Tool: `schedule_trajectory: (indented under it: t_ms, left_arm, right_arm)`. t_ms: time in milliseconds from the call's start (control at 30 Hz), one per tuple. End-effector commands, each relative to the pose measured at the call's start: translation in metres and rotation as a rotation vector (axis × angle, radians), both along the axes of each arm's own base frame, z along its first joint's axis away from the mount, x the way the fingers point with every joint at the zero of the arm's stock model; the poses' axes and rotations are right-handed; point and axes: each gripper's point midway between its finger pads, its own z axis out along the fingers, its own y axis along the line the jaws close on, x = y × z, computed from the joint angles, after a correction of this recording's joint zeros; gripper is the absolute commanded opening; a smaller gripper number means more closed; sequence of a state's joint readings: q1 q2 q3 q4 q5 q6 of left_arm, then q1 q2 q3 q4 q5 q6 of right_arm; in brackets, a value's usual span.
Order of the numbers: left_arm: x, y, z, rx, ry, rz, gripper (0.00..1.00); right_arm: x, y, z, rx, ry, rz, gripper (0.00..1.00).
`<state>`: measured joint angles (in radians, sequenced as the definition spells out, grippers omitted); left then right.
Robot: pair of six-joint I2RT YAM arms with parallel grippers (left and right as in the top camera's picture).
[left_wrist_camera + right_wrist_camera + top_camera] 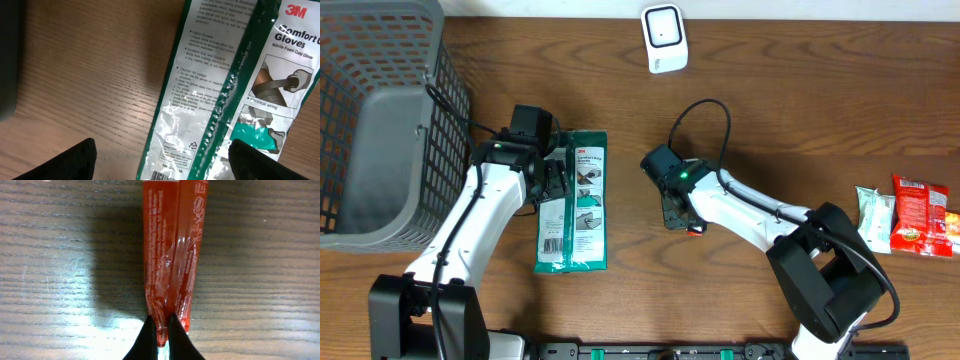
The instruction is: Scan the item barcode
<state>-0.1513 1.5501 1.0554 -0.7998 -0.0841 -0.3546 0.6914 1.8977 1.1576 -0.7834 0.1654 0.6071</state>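
A thin red packet (172, 245) lies lengthwise on the wooden table. My right gripper (161, 322) is shut on its near end, and the pinched film folds into a ridge. From overhead only a sliver of the red packet (695, 230) shows under the right gripper (678, 215), at the table's middle. A green and clear 3M gloves package (572, 205) lies flat to the left. My left gripper (552, 180) hovers over it, open. In the left wrist view the gripper (162, 160) straddles the gloves package (225, 90), whose barcode (160, 176) peeks in at the bottom edge.
A white scanner unit (663, 38) stands at the back centre. A grey mesh basket (380, 120) fills the back left. A white packet (873, 215) and a red snack bag (920, 215) lie at the far right.
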Motion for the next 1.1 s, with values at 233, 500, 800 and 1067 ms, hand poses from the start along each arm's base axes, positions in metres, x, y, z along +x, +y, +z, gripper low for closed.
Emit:
schedule_trajectory:
  t_ms: [233,500,800,1067]
  left_arm:
    - [0.005,0.002,0.007,0.003,-0.022,0.002,0.85]
    - [0.005,0.002,0.007,0.003,-0.022,0.002,0.85]
    - [0.005,0.002,0.007,0.003,-0.022,0.002,0.85]
    - [0.005,0.002,0.007,0.003,-0.022,0.003,0.85]
  right_arm:
    - [0.014,0.025,0.047,0.121,-0.04,0.03,0.01]
    - [0.02,0.05,0.089,0.388,-0.049,0.065,0.01]
    - [0.031,0.041,0.089,0.576,0.02,0.024,0.01]
    - [0.023,0.029,0.07,0.422,-0.005,-0.049,0.44]
